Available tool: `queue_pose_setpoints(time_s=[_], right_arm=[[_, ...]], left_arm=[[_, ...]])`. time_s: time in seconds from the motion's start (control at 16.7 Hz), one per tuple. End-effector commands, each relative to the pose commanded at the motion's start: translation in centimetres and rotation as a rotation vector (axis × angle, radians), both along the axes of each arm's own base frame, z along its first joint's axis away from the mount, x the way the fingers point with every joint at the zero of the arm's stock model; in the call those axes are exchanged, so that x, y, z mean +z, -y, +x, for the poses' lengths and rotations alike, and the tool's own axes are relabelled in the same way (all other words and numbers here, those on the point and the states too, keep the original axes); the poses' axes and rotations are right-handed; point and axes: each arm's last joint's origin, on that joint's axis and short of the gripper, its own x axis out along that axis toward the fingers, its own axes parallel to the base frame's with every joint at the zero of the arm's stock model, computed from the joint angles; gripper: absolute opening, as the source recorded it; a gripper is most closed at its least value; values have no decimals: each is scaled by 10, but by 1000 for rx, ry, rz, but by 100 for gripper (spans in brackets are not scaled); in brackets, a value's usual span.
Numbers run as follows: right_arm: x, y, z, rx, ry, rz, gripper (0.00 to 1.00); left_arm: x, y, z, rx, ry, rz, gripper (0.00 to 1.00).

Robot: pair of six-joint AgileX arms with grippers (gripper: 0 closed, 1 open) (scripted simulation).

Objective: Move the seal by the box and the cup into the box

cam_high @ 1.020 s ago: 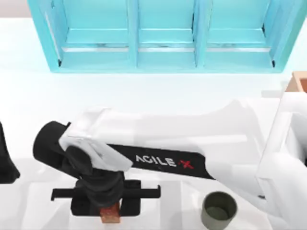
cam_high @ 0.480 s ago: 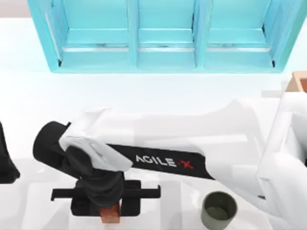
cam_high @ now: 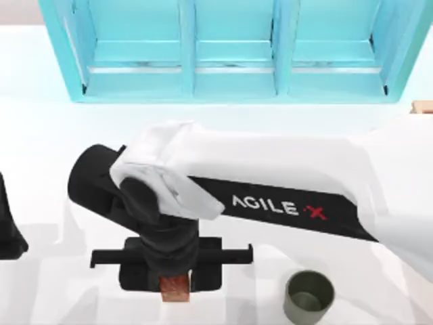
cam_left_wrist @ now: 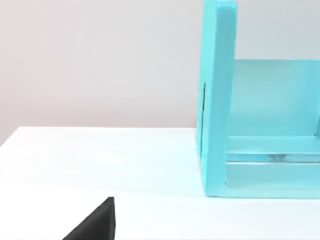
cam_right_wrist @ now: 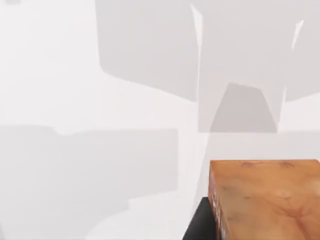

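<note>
Right claw (cam_high: 175, 288) pinching the seal (cam_high: 175, 286), near the surface's front edge.
We judged a rising carry to the box (cam_high: 423, 106) at far right best, passing over the cup (cam_high: 309, 296) beside it; the turquoise cabinet (cam_high: 237, 51) stood behind, left arm (cam_high: 10, 223) parked left.

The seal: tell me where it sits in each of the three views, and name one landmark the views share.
Top view: the seal sits near the bottom edge, left of centre, under the right gripper, left of the cup.
Left wrist view: not in it.
Right wrist view: its orange-brown block fills the lower right corner.
Shared landmark: the white table; the turquoise cabinet links the top and left wrist views.
</note>
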Motion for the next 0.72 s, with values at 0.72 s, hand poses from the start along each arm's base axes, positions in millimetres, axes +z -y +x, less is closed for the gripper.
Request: queue_pose_setpoints(time_s=[0.72], right_arm=[[60, 68, -5, -2, -3, -6, 0]], left_arm=[[0, 0, 0, 0, 0, 0, 100]])
